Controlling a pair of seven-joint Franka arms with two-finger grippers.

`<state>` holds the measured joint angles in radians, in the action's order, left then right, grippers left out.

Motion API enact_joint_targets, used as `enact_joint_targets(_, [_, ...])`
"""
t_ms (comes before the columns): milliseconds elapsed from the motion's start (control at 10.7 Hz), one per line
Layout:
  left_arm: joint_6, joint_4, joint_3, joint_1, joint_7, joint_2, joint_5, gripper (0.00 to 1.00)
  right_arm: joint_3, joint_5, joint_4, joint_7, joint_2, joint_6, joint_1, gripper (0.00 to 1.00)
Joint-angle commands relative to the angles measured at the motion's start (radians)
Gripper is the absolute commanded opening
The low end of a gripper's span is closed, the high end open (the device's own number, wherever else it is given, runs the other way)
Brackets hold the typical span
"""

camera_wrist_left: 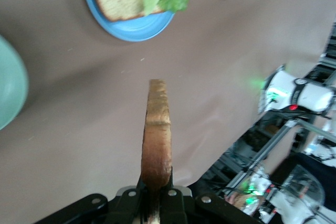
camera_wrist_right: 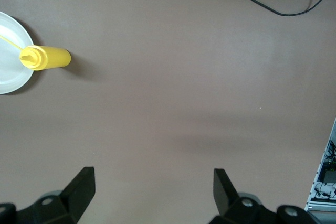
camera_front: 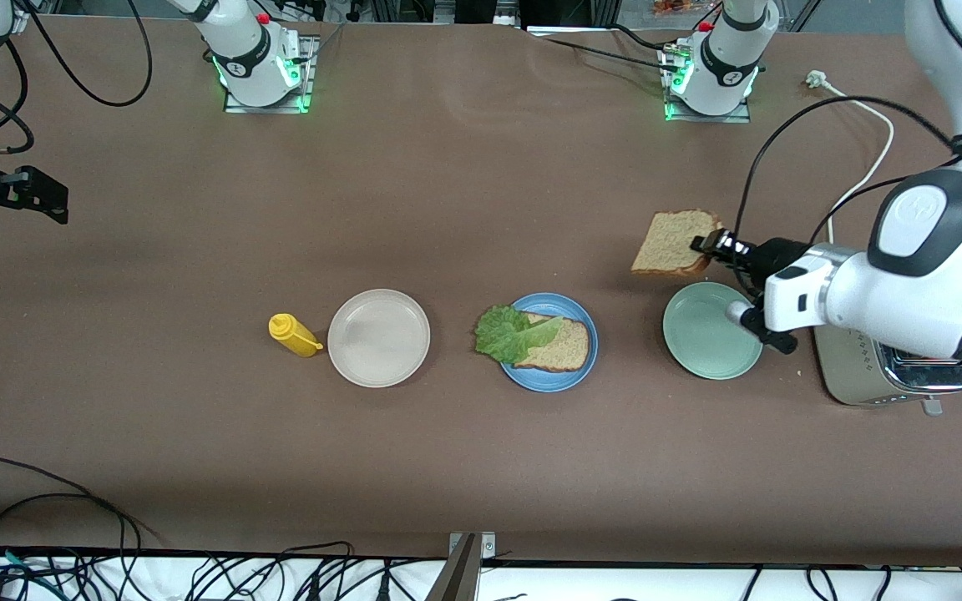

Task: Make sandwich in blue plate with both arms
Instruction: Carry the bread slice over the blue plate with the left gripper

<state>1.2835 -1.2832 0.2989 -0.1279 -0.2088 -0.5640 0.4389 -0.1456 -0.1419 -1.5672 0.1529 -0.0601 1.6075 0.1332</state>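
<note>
Left gripper (camera_front: 708, 245) clamped on second bread slice (camera_front: 674, 243), airborne above green plate (camera_front: 711, 330). Blue plate (camera_front: 549, 380) with bottom slice (camera_front: 562, 344) and lettuce (camera_front: 514, 334) lies toward right arm's end. Judgement: carry across, level slice, square over lettuce, lower before release. Right gripper (camera_wrist_right: 152, 195) waits, fingers apart.

My black left claw (camera_front: 708, 244) has speckled brown bread (camera_front: 675, 243), green lettuce (camera_front: 513, 333) on blue plate (camera_front: 549, 378), yellow bottle (camera_front: 294, 335), brown surface (camera_front: 481, 184).
</note>
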Motion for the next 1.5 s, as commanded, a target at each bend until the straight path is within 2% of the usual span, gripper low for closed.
enact_joint_targets(0, [0.126,0.022,-0.006,0.025,-0.021,-0.127,0.19,0.0,0.001,-0.008,0.018,-0.016,-0.006,-0.003,0.002,1.0])
enact_joint_targets(188, [0.236,0.024,-0.006,0.031,-0.023,-0.206,0.317,0.0,0.001,-0.008,0.018,-0.016,-0.006,-0.003,0.002,1.0])
enact_joint_targets(375, [0.313,0.009,-0.006,0.057,-0.082,-0.244,0.432,0.0,0.001,-0.007,0.018,-0.016,-0.006,-0.003,0.002,1.0])
enact_joint_targets(845, [0.525,0.001,-0.006,0.111,-0.23,-0.362,0.48,0.0,0.001,-0.007,0.018,-0.016,-0.006,0.002,0.002,1.0])
enact_joint_targets(1408, [0.55,-0.079,-0.007,0.106,-0.34,-0.413,0.546,0.0,0.001,-0.008,0.018,-0.016,-0.006,0.003,0.002,1.0])
